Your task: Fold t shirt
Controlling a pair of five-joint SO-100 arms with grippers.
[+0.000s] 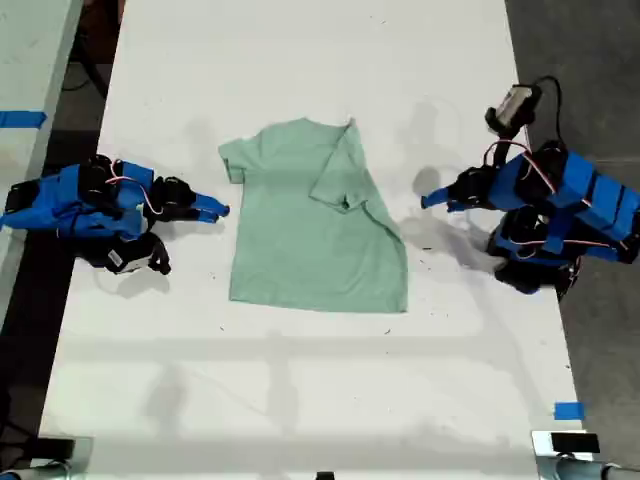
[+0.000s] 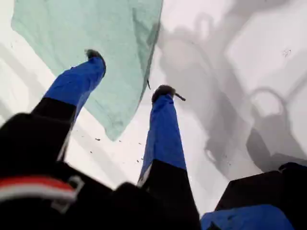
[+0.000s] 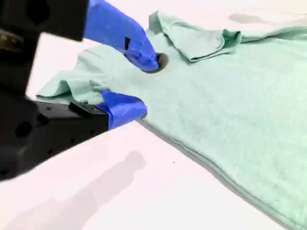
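The pale green t shirt (image 1: 315, 235) lies flat on the white table (image 1: 300, 400), front side down or up I cannot tell. Its sleeve on the exterior view's right is folded inward (image 1: 340, 175). My second gripper (image 1: 212, 211) is at the exterior view's left, open, its fingertips (image 3: 149, 58) at the shirt's side edge just below the spread sleeve (image 3: 67, 86). On the exterior view's right my first gripper (image 1: 432, 200) stands open with nothing in it, a short way off the t shirt (image 2: 86, 33). Neither gripper (image 2: 129, 73) (image 3: 144, 85) holds cloth.
Blue tape marks sit at the exterior view's left edge (image 1: 20, 118) and lower right (image 1: 568, 410). Dark floor borders the table on the exterior view's right (image 1: 590, 80). A small grey block sits at the table's near right corner in the exterior view (image 1: 565, 443).
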